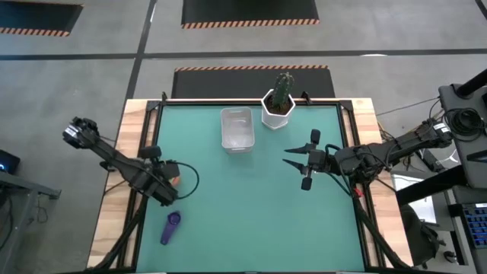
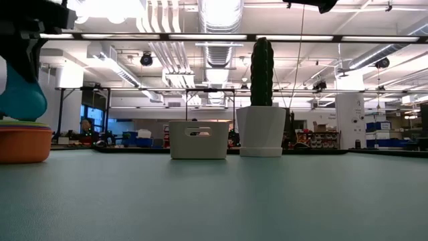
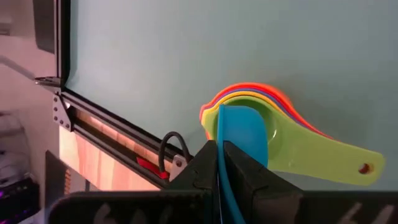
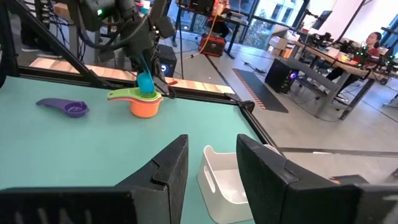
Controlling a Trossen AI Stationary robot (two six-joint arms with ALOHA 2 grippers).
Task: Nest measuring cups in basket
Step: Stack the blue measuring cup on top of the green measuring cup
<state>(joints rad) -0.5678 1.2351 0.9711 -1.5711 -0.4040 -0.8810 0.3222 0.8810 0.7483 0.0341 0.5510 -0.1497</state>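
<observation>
A nested stack of measuring cups, orange outermost and green on top, stands on its base near the table's left edge. My left gripper is shut on a teal cup that hangs bowl-down just over the stack. A purple cup lies alone near the front left. The clear basket stands at the far middle. My right gripper hovers open over the table's right part, pointing level toward the left. My left gripper pinches the teal cup's flat handle between its two fingers, coming steeply from above. The handle runs along the fingers and the bowl hangs below their tips, right above the stack's green cup. Whether the bowl touches the stack I cannot tell.
A white hexagonal pot with a cactus stands right of the basket at the far edge. A black frame rail runs along the table's left edge close to the stack. The green mat's middle lies bare between the two arms.
</observation>
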